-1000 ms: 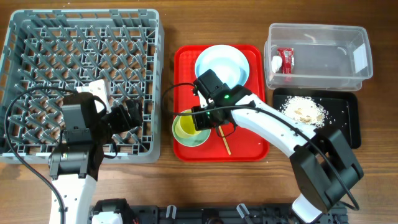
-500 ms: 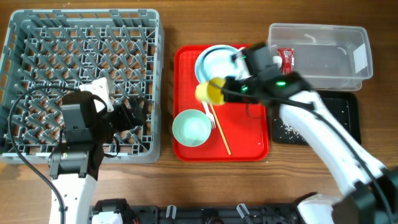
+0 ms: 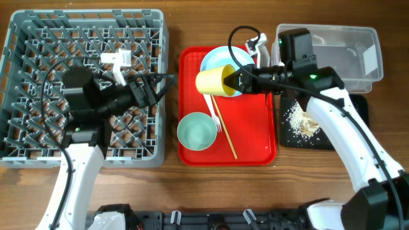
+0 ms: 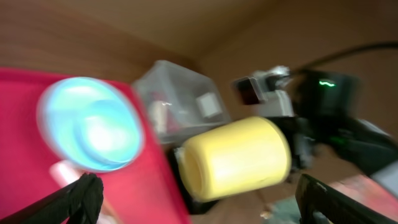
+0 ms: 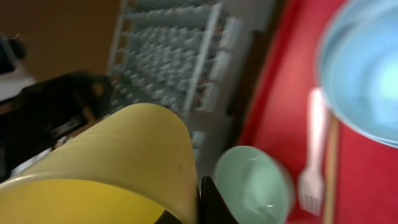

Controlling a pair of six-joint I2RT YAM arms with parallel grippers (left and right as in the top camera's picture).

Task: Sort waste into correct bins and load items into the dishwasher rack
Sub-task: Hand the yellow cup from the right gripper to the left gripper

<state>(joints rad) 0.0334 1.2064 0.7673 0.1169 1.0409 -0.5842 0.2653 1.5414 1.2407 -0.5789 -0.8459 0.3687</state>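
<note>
Lifted out of the pale green bowl (image 3: pixel 196 131) a second ago, the small yellow cup (image 3: pixel 214 81) now hangs on its side above the upper part of the red tray (image 3: pixel 255 137), overlapping the lower left edge of the pale blue plate (image 3: pixel 225 55) as seen from overhead; the right gripper (image 3: pixel 236 80) is clamped tight on the cup's rim, its far end pointing left. The left gripper (image 3: pixel 155 89) has swung from the near side of the grey dishwasher rack (image 3: pixel 38 38) to its right edge; its fingers stand wide apart and empty, facing the cup but well short of it. The green bowl sits empty on the tray's lower left; the white fork (image 3: pixel 216 116) and wooden chopsticks (image 3: pixel 227 138) lie beside it. Crumbly food scraps (image 3: pixel 300 121) lie on the black tray (image 3: pixel 287 139), below the clear tub (image 3: pixel 358 64).
</note>
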